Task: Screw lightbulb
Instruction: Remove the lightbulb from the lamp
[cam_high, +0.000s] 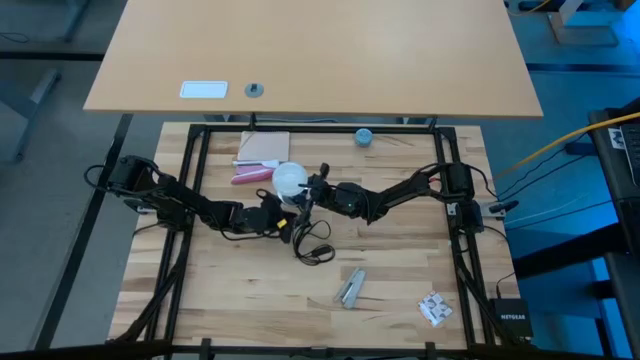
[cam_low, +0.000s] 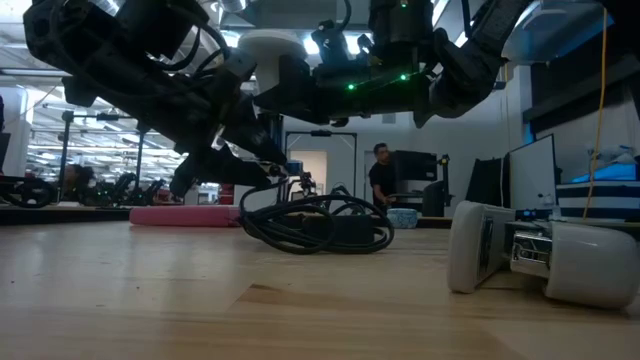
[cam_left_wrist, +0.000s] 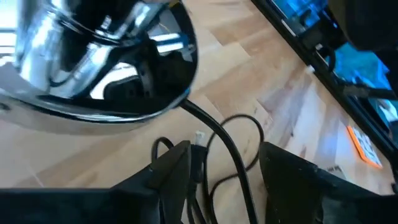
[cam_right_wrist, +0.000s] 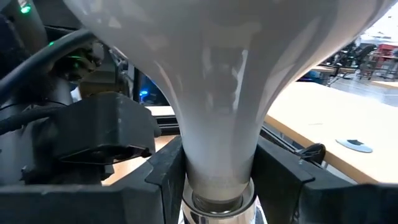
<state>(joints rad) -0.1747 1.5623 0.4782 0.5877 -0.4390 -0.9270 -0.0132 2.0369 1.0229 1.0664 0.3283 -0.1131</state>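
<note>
The frosted-white lightbulb (cam_high: 290, 178) stands upright above the table's middle, globe up, with my right gripper (cam_right_wrist: 217, 168) shut on it. Under its base sits the round silvery socket (cam_left_wrist: 93, 62). The socket's thin black cord (cam_left_wrist: 236, 162) drops to a loose coil (cam_high: 315, 245) on the table. My left gripper (cam_left_wrist: 224, 155) is open just below and beside the socket. The cord runs through the gap between its fingers, and I cannot tell whether it touches them. My right gripper pinches the bulb's narrow neck (cam_right_wrist: 217, 149) between its two fingers, just above the silvery base (cam_right_wrist: 217, 202). The fingers come in level from the table's right side. The bulb stands upright in the hold, globe on top, lifted clear of the table.
A pad and a pink pen (cam_high: 255, 172) lie behind the bulb. A blue-grey cap (cam_high: 364, 136) sits at the far edge. A silvery part (cam_high: 350, 288) and a small packet (cam_high: 435, 308) lie at the near right. A person (cam_low: 382, 175) stands in the room beyond.
</note>
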